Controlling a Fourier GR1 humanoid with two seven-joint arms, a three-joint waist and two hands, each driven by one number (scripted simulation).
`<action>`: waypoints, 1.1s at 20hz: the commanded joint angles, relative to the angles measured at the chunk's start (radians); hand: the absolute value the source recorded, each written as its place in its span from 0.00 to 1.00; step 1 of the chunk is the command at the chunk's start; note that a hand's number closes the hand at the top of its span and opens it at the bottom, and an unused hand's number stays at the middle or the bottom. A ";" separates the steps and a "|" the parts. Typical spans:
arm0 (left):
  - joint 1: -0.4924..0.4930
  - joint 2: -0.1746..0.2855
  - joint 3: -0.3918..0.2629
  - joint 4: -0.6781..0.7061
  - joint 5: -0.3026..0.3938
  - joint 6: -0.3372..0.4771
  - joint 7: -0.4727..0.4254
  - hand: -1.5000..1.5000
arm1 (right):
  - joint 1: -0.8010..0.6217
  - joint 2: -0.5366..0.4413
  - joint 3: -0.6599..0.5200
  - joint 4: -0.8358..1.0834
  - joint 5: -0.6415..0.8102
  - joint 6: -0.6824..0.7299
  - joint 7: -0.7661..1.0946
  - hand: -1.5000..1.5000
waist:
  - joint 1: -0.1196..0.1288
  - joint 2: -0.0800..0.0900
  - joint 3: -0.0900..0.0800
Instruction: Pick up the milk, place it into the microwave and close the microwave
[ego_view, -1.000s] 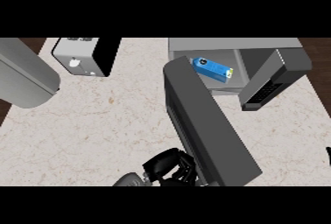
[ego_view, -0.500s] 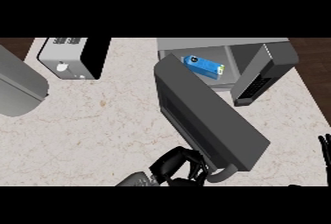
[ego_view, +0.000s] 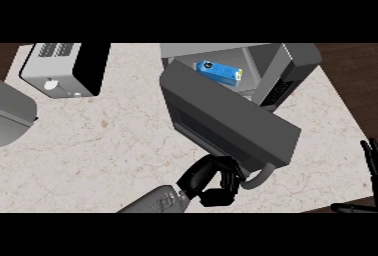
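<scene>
Since half a second ago we see the door's (ego_view: 229, 117) free end swung a little nearer the microwave (ego_view: 299, 70), and the left hand (ego_view: 209, 179) has come up with it, farther into view. Its fingers (ego_view: 221, 167) are curled at the near end of the grey handle (ego_view: 258, 177), which runs into their curl under the door's outer corner. Behind the hand, the grey forearm (ego_view: 151, 204) comes in from the lower edge.

From the handle the door slants up and to the left, to its hinge at the microwave's left front corner, so the opening is still uncovered. We can see the milk (ego_view: 219, 71) inside, a blue carton lying on its side on the microwave's floor, apart from both hands.

Our right hand (ego_view: 368, 160) shows only at the right edge, open with fingers up, holding nothing and well apart from the door.

On the pale tabletop (ego_view: 96, 150), a toaster (ego_view: 63, 70) stands at the upper left, well apart from the microwave.
</scene>
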 joint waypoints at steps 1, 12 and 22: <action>-0.086 -0.036 -0.017 -0.045 0.060 0.043 -0.006 1.00 | -0.015 -0.011 0.024 -0.039 -0.007 0.067 -0.014 0.00 | -0.040 0.002 -0.003; -0.299 -0.036 0.057 0.030 0.150 0.141 -0.023 1.00 | -0.071 -0.060 0.033 -0.094 -0.051 0.085 0.049 0.00 | -0.138 0.029 0.003; -0.432 -0.036 0.086 0.112 0.230 0.182 -0.005 1.00 | -0.152 -0.095 0.061 -0.146 -0.096 0.138 0.108 0.00 | -0.189 0.052 0.006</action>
